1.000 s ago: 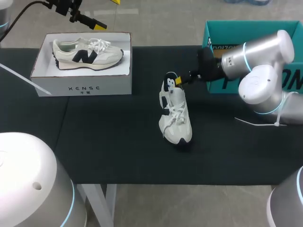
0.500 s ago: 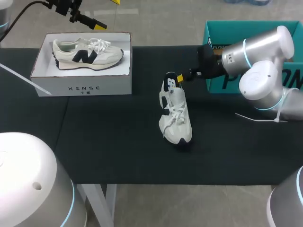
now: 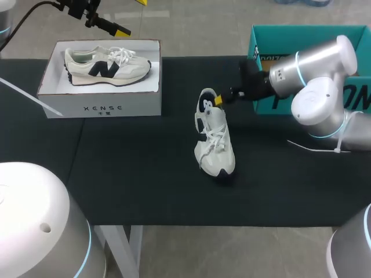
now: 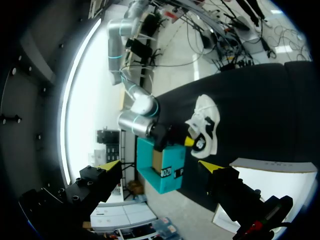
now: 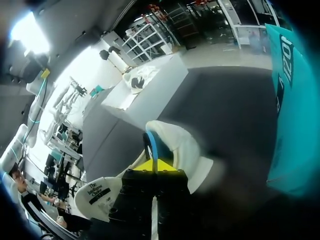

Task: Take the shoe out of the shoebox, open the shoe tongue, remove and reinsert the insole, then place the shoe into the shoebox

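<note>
A: Where is the shoe?

B: The shoe (image 3: 214,139) is out on the black table (image 3: 145,174). It lies between the white shoebox (image 3: 104,107) and the teal box (image 3: 278,40). Its toe points at the near edge and its heel points at the far edge.

A: Is a gripper on it?

B: Yes. The right gripper (image 3: 219,99) comes in from the teal box side and sits at the heel. Its two yellow tips are pressed close together. A thin bit of the shoe with a blue edge is pinched between them.

A: Is that bit the insole?

B: I cannot tell. It could be the insole or the back rim of the shoe.

A: And the other gripper?

B: The left gripper (image 3: 133,16) is up high behind the white shoebox, well apart from the shoe on the table. Its fingers are spread wide and hold nothing.

A: What is in the white shoebox?

B: A second shoe (image 3: 107,63) — white with dark marks. It lies on its side in the box, with its toe toward the teal box side.
</note>
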### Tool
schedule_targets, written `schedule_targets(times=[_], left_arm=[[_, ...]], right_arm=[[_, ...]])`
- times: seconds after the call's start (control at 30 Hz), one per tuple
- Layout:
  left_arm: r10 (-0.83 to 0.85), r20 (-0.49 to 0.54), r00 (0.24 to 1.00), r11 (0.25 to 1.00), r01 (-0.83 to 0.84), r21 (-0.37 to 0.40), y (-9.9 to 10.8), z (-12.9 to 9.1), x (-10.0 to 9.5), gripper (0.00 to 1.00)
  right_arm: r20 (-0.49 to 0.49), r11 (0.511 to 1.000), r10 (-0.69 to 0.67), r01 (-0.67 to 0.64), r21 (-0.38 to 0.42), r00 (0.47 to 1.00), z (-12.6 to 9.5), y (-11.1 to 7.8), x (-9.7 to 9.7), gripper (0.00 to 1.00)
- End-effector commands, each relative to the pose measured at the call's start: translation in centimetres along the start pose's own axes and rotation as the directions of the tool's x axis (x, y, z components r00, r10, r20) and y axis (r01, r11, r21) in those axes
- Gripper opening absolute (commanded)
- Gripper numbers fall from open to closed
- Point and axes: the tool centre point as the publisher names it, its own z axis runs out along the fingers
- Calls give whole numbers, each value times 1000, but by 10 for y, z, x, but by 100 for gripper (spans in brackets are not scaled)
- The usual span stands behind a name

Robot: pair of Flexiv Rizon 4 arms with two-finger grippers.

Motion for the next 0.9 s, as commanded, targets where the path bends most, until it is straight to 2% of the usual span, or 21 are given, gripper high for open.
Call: schedule_targets(times=[0.03, 0.23, 0.4, 0.67, 0.9], left_arm=[[0, -5, 1000, 1000, 0, 1, 0, -1, 0, 100], [0, -5, 1000, 1000, 0, 1, 0, -1, 0, 100], [0, -5, 1000, 1000, 0, 1, 0, -1, 0, 100], [0, -5, 1000, 1000, 0, 1, 0, -1, 0, 100], [0, -5, 1000, 1000, 0, 1, 0, -1, 0, 100]], right_arm=[[-3, 1000, 10, -10, 3, 1000, 4, -7, 4, 0], [-24, 999, 29, -29, 17, 999, 13, -19, 11, 0], [-19, 999, 38, -38, 11, 999, 9, -23, 8, 0], [10, 1000, 17, -17, 4, 1000, -3, -9, -2, 0], [13, 1000, 2, -2, 8, 1000, -4, -1, -9, 0]])
